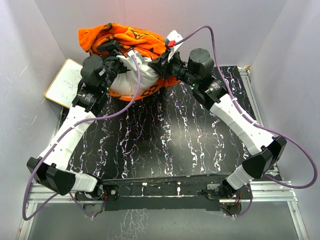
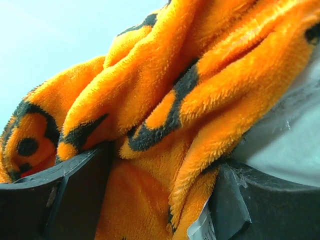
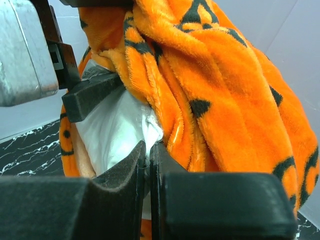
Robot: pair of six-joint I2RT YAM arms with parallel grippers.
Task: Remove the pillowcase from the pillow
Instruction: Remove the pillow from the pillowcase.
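orange plush pillowcase (image 1: 122,37) | bunched, blk motifs | white pillow (image 1: 147,77) partly showing

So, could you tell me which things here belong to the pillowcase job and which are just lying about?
Job:
pillowcase
pillow
left gripper, straddling pillowcase folds
right gripper, pinching the pillow

Lying about:
whiteboard, far left

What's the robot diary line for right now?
left gripper: open around fluffy orange pillowcase with black patterns | right gripper: shut on plump white pillow | pillowcase: partly off
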